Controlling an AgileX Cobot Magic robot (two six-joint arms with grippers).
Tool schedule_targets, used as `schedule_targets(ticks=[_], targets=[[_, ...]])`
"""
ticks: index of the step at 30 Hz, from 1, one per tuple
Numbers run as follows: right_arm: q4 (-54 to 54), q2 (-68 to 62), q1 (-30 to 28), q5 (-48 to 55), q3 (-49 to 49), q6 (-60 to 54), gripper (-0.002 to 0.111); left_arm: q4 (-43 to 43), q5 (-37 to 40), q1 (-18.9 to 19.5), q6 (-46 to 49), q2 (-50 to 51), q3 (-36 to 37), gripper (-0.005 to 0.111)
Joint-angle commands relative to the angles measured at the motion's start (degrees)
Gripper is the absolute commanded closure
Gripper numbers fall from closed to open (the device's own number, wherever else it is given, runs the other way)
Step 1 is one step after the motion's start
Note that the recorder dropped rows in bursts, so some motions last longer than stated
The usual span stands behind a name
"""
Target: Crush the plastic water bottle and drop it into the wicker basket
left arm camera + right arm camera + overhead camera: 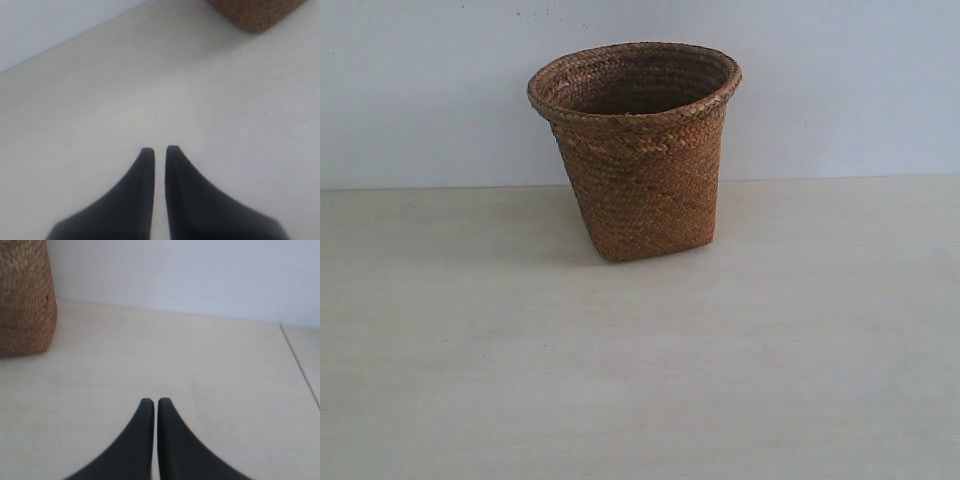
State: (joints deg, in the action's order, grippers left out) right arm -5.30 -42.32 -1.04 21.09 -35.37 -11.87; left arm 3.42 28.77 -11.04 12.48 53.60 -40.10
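Note:
The brown wicker basket stands upright at the back middle of the pale table, its wide rim facing up. No plastic water bottle shows in any view; the basket's inside is mostly hidden. My left gripper is shut with nothing between its black fingers, hovering over bare table with a corner of the basket well ahead of it. Over the table too, my right gripper is shut and empty, with the basket's side off ahead to one side. Neither gripper appears in the exterior view.
A plain pale wall rises right behind the table. A thin seam or edge line runs across the table surface in the right wrist view.

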Motion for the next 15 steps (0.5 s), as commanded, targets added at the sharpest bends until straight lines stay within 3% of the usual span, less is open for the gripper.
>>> schedule_targets(ticks=[1, 7, 15], targets=[[-0.13, 10.13, -0.07, -8.02, 5.61, -0.68, 0.108, -5.15, -3.9, 0.06, -1.77, -8.36, 4.5, 0.102], [0.59, 20.17, -0.07, -14.36, 12.46, -10.25, 0.108, -5.55, -9.56, 0.06, -1.77, -20.44, 11.07, 0.102], [-1.84, 31.51, -0.07, -16.28, 16.65, -0.3, 0.108, -7.05, -20.22, 0.06, -4.87, -38.08, 22.39, 0.102]])
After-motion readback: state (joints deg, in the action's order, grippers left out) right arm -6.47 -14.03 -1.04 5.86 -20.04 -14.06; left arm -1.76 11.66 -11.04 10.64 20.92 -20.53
